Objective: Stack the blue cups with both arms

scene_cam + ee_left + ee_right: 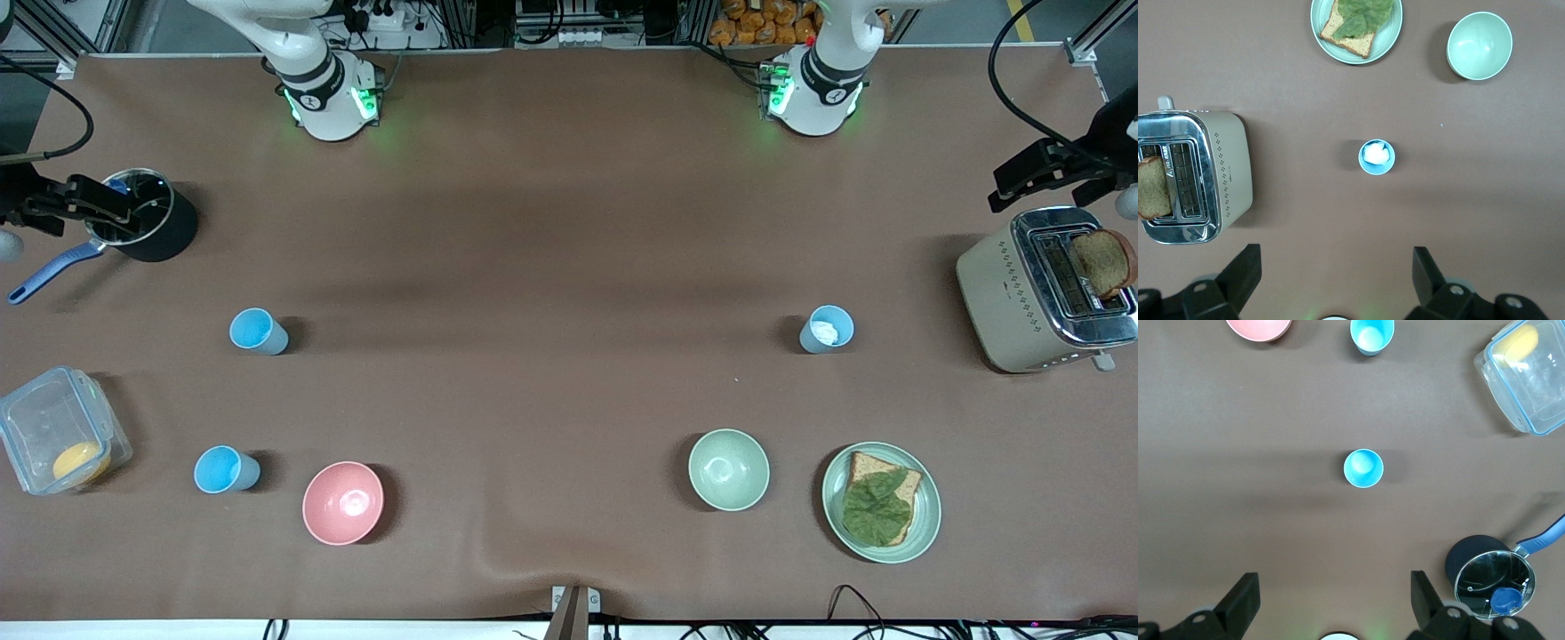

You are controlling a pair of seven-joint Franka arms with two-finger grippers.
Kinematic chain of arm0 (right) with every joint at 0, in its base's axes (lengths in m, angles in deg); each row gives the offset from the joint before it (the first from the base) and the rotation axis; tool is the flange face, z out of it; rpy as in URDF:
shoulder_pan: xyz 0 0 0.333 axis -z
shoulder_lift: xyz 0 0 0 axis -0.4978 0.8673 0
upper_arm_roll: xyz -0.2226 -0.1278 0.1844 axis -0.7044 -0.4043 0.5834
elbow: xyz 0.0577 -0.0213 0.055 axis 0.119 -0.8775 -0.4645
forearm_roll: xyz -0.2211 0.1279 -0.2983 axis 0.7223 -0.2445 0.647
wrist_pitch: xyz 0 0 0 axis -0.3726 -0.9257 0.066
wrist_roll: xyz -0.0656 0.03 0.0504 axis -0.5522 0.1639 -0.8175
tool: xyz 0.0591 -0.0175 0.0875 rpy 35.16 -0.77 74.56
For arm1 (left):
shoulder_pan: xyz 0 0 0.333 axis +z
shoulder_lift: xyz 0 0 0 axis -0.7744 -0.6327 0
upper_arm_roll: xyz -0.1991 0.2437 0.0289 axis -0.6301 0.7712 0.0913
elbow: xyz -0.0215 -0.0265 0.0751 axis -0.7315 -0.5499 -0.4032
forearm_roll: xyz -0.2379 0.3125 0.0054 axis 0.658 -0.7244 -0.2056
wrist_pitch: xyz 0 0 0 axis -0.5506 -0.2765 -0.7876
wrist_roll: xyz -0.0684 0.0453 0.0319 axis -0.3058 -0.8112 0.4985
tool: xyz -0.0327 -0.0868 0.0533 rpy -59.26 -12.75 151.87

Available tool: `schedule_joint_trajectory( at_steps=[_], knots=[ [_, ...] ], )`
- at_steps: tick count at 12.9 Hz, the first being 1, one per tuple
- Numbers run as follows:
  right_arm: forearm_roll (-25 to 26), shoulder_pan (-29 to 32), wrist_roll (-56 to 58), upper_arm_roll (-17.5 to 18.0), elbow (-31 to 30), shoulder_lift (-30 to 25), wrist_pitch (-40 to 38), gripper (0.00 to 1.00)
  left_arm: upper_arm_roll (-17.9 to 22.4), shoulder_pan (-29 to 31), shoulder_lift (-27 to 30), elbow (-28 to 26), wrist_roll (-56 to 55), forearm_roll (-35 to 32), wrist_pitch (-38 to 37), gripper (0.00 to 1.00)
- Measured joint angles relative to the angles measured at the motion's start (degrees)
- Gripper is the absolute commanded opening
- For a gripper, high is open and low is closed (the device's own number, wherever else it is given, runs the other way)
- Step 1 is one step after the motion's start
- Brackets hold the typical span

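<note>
Three blue cups stand upright on the brown table. A sky-blue cup [258, 331] [1363, 467] stands toward the right arm's end, and a second one [225, 469] [1371, 335] is nearer the front camera, beside the pink bowl [343, 502]. A paler cup [827, 329] [1376, 157] with a white lump inside stands toward the left arm's end. My left gripper [1336, 253] hangs open high over the table with nothing between its fingers. The right gripper [1333, 577] is also open and empty, high up. Both grippers show in the front view.
At the left arm's end are a toaster [1036, 293] with a bread slice, a plate [925, 524] of bread and lettuce, and a pale green bowl [729, 469]. At the right arm's end are a black pot [156, 222] and a clear container [58, 431].
</note>
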Motion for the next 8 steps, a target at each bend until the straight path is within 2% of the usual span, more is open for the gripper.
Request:
schedule_joint_trajectory(
  at_steps=[8],
  knots=[
    [0.1,-1.0,0.1,0.9,0.2,-1.7,-0.1,1.00,0.0,0.0,0.4,-0.5,0.1,0.0,0.0,1.00]
  ],
)
